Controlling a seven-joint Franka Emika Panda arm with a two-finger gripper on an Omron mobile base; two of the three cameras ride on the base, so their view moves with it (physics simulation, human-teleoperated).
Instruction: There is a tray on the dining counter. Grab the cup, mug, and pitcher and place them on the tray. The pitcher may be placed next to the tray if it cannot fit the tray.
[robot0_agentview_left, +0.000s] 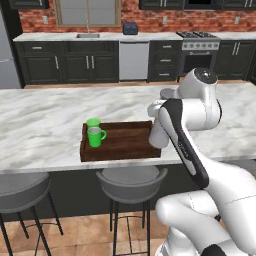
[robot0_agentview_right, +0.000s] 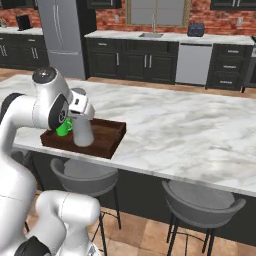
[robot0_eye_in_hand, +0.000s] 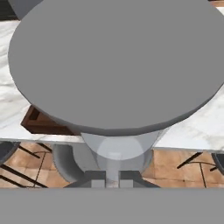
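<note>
The gripper (robot0_eye_in_hand: 112, 178) is clenched on the pitcher (robot0_agentview_right: 83, 132), which is held above the right end of the tray (robot0_agentview_left: 125, 145). Farther left in the tray stand the mug (robot0_agentview_left: 95, 136) and, behind it, the cup (robot0_agentview_left: 93, 122). No writing is readable.

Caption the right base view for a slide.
Gripper shut on the grey pitcher, holding it above the wooden tray with the green mug on the dining counter.
</note>
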